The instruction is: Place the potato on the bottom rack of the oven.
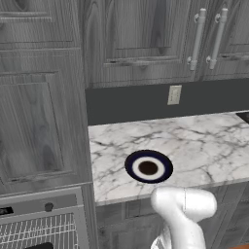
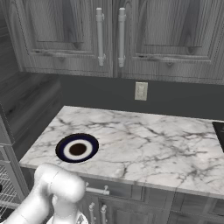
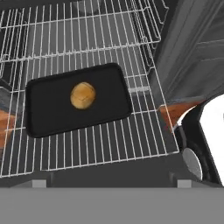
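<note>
The potato (image 3: 83,96), a small golden-brown lump, lies on a black tray (image 3: 52,118) in the hand view. The tray rests on a pale wire rack (image 3: 109,144) inside the oven, and another wire rack shows above and behind it. The hand camera looks down at the potato from above and in front, with clear space between them. In the left base view the oven (image 1: 39,204) sits at the lower left, with its grey control strip, small dark knob and wire grid. My white arm (image 1: 182,214) bends down out of frame below the counter.
A dark-blue-rimmed white plate (image 1: 148,166) with a dark centre sits on the marble counter (image 1: 204,141), also seen as the plate (image 2: 77,148). Grey wood-grain cabinets hang above. A wall outlet (image 2: 141,91) is on the dark backsplash. The oven's side wall (image 3: 192,57) rises beside the rack.
</note>
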{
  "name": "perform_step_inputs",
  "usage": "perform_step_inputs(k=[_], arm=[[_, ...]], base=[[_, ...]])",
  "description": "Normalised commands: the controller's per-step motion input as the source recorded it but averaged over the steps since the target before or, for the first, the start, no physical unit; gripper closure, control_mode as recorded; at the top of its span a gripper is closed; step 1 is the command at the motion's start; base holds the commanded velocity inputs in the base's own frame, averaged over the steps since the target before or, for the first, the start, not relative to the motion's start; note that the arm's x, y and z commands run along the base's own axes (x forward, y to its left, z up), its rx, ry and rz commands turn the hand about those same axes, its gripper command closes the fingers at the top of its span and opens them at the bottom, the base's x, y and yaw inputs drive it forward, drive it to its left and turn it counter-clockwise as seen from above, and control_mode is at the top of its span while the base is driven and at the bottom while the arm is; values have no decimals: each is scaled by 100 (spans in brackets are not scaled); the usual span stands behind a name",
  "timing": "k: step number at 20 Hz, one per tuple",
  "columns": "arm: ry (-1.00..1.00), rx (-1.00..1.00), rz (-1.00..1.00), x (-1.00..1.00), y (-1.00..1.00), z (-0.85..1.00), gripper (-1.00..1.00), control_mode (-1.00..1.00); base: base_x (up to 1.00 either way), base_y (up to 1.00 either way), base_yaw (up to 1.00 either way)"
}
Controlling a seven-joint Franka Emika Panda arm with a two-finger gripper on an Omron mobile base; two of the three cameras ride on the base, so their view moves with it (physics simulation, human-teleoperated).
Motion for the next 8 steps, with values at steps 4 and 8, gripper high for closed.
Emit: perform_step_inputs(k=[4,8], arm=[[10,48,1,-5,-100,52,-100,-100],[22,51,0,1,-100,51,-100,-100]], base=[[0,0,0],[0,0,0]])
